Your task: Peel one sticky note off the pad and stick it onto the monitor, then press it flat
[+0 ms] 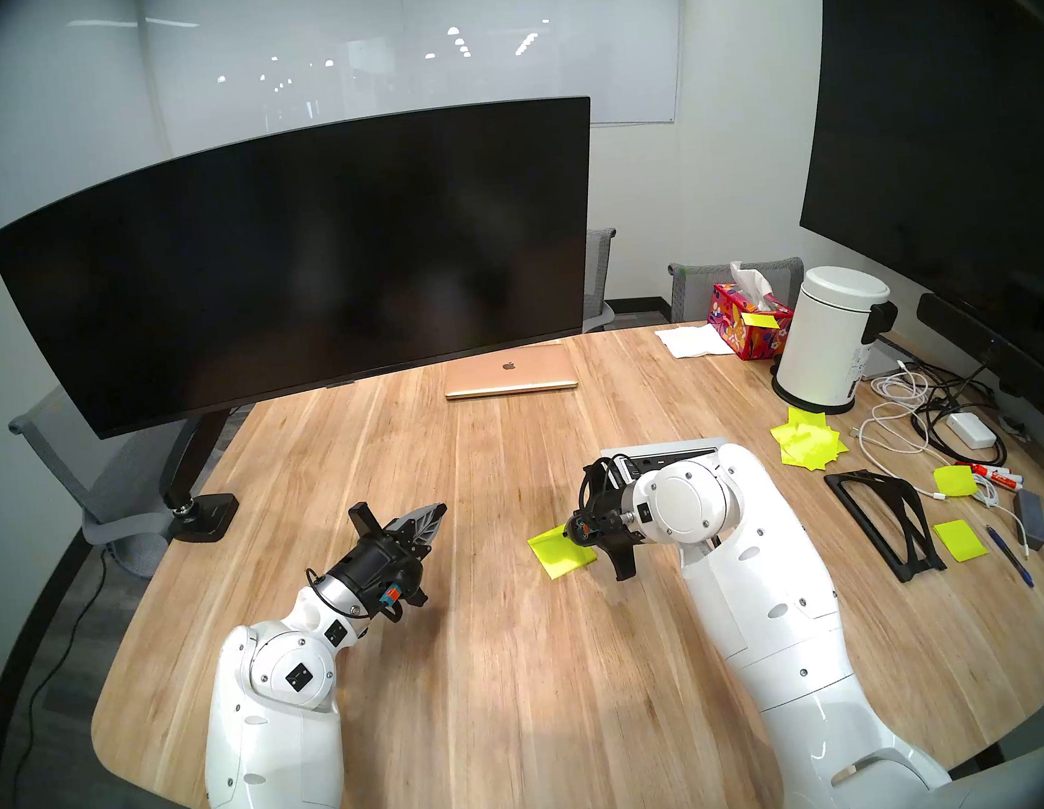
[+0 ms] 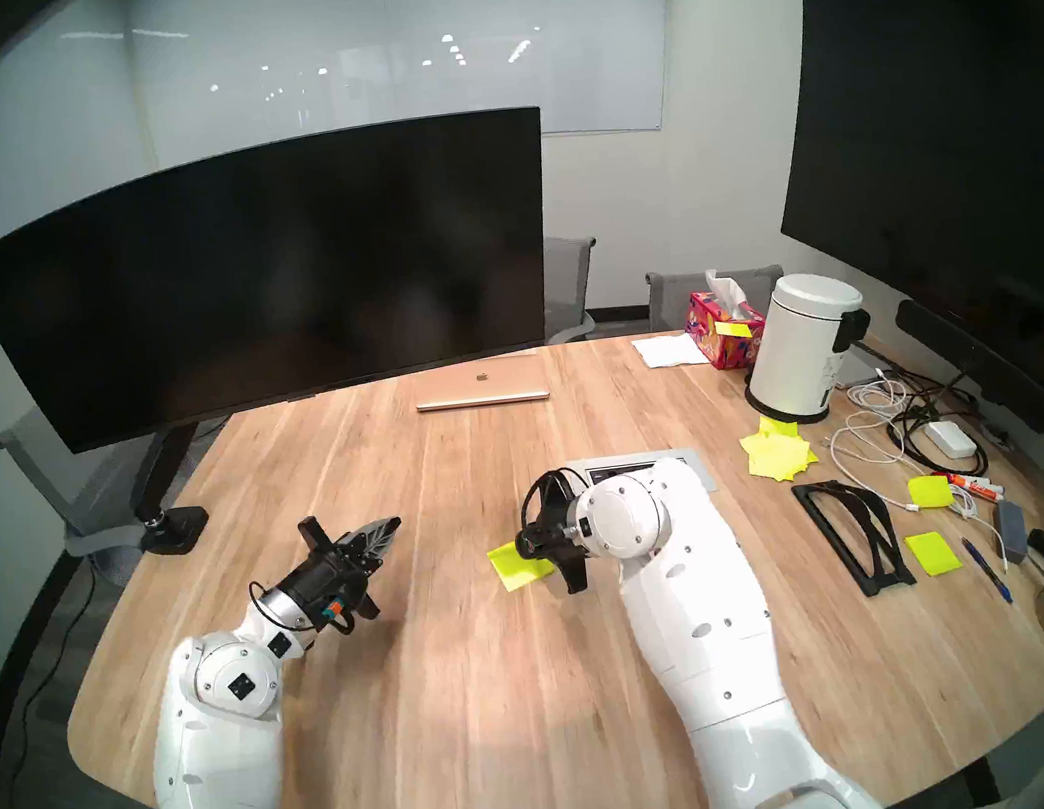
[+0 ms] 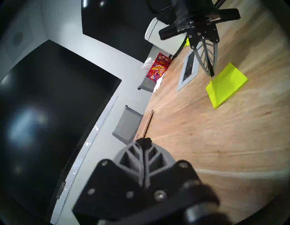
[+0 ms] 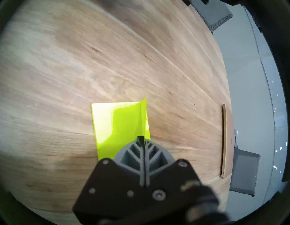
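Between the closed fingertips of the right gripper (image 4: 142,139), one corner of the sticky note (image 4: 143,116) is pinched: the top sheet lifts at that edge and stands as a thin flap, its far edge still joined to the pad (image 4: 109,125). From the left wrist camera the same fingers (image 3: 208,62) come down onto the raised sheet (image 3: 211,88) at the pad's (image 3: 229,81) near corner. That pad (image 1: 564,550) lies flat on the wooden table (image 1: 500,653), about mid-table and just in front of the right wrist.

Well apart to the robot's left, the left gripper (image 1: 432,519) hangs above the bare wood, fingers pressed together on nothing, pointing toward the middle of the table.

Behind both arms the curved black monitor (image 1: 299,263) floats over the table's far left part on its black jointed arm stand (image 1: 191,487), screen dark and bare. A closed gold laptop (image 1: 510,373) lies just below the right half of its lower edge. Farther right sit a patterned tissue box (image 1: 749,325), a white lidded bin (image 1: 827,339), a jumble of loose neon sheets (image 1: 809,444) and tangled cables (image 1: 918,410); a taller flat screen (image 1: 952,124) stands beyond them.
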`<state>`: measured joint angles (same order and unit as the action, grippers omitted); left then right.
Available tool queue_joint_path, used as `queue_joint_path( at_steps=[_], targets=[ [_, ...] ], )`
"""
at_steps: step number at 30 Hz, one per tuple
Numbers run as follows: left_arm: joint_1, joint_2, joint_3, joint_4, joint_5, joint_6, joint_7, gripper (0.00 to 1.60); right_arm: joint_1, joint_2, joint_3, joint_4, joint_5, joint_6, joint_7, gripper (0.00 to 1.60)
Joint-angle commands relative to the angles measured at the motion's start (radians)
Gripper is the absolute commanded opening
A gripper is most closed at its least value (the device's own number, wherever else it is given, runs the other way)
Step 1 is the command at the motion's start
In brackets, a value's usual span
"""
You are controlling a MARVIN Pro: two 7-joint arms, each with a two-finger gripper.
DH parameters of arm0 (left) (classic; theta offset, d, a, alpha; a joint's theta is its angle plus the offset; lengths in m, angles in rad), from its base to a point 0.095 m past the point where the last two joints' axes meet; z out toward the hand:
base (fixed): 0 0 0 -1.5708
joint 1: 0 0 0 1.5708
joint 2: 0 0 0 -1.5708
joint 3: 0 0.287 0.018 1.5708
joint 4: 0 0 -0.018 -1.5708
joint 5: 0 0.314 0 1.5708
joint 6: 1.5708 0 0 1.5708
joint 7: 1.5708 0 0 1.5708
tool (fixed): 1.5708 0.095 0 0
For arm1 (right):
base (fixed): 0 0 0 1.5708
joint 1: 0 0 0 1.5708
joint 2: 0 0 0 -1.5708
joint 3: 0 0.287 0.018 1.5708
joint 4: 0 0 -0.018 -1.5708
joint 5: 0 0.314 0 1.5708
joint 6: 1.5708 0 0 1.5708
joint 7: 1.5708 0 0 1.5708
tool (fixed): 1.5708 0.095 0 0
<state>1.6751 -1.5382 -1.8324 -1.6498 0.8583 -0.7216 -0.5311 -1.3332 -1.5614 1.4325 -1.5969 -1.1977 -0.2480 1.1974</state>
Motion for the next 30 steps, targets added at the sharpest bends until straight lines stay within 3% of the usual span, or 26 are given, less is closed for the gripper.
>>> queue_joint_path(
  at_steps=[1,17,30],
  targets=[
    [-0.009,0.048,-0.014,0.003,-0.098,-0.019,-0.077,0.00,0.004,-0.009,-0.008,-0.018,-0.010,0.008,-0.011,0.00],
    [-0.018,0.136,-0.041,0.095,-0.334,-0.016,-0.328,0.00,-0.002,-0.035,-0.048,-0.002,-0.078,0.057,-0.019,0.00],
    [-0.063,0.147,-0.033,0.153,-0.376,-0.047,-0.376,0.00,0.002,-0.054,-0.063,0.005,-0.113,0.094,-0.029,0.00]
  ],
)
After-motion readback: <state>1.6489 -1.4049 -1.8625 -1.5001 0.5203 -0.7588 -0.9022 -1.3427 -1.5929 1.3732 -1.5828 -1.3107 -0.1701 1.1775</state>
